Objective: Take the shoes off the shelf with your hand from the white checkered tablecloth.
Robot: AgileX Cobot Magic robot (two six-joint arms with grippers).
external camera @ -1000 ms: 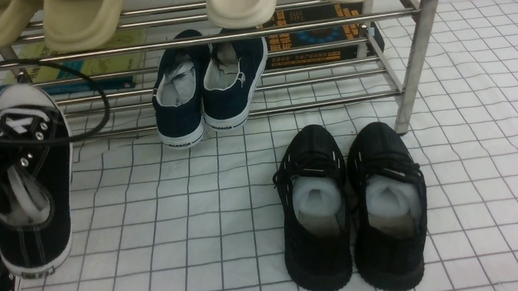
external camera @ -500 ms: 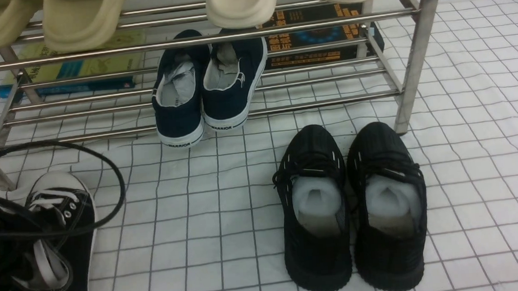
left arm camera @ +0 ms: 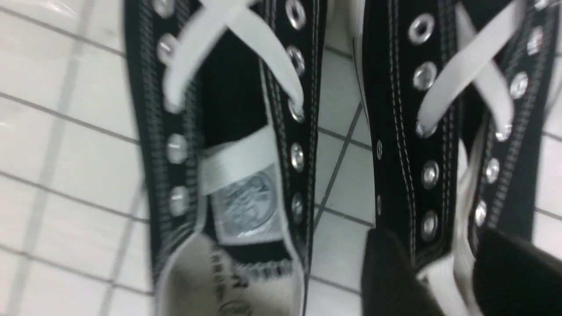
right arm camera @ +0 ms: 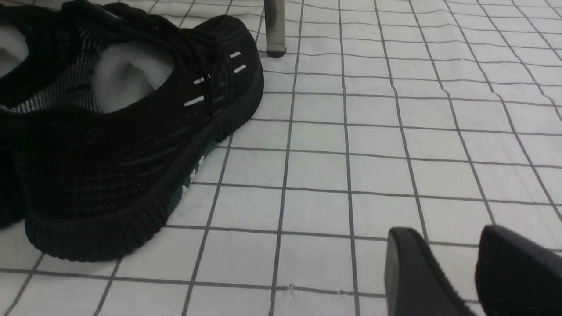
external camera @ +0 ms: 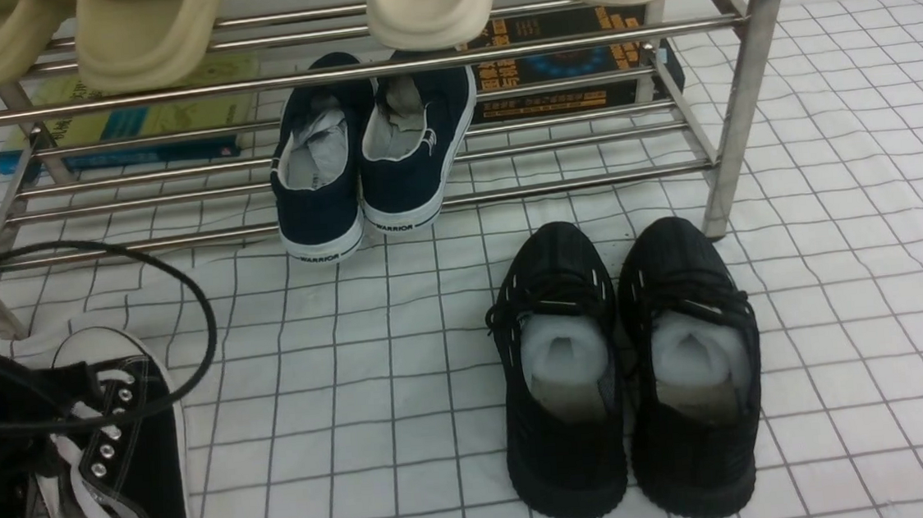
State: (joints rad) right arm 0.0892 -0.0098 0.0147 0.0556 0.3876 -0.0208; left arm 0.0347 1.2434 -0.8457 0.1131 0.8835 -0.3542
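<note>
Left gripper [left arm camera: 439, 245] jaws parted astride eyelet flap [left arm camera: 428, 175]; black canvas sneakers [external camera: 130, 450] down on white checkered tablecloth [external camera: 357, 399], left edge, off shelf [external camera: 738, 105]. Release step, seemingly; next: lift straight clear of laces [left arm camera: 461, 74].

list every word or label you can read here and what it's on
"WARRIOR": white heel strip of the left navy sneaker
"WARRIOR": white heel strip of the right navy sneaker
Orange lettering on the dark book: too small to read
Cover of the green book: too blurred to read
Tongue label and insole print of the black canvas shoe: blurred, unreadable
</note>
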